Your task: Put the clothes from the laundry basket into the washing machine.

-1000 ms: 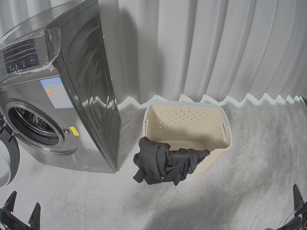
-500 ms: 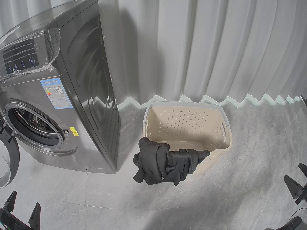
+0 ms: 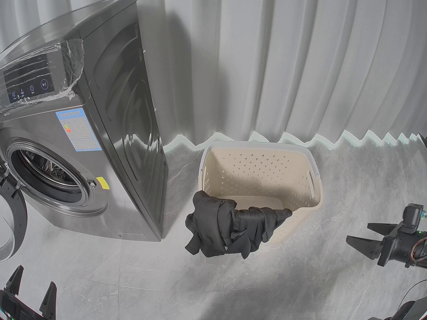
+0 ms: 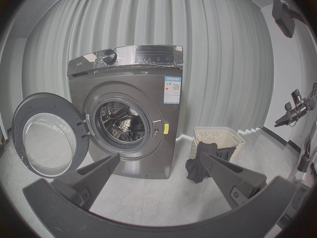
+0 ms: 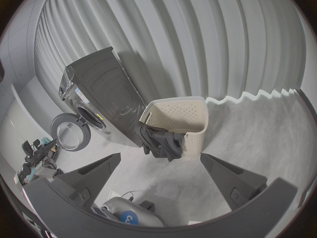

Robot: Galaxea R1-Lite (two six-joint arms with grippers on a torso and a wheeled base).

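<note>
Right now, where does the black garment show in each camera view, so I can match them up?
Head view: black garment at lower centre, draped over the laundry basket at its near rim.
Left wrist view: garment hangs down the basket's outside, toward the washing machine.
Right wrist view: garment over the basket corner nearest the machine.
Shared landmark: the beige basket.

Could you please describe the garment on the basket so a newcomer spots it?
Beside the grey washing machine stands a cream laundry basket. Over its near rim hangs the dark garment: black and crumpled, where the basket is pale and rigid.
</note>
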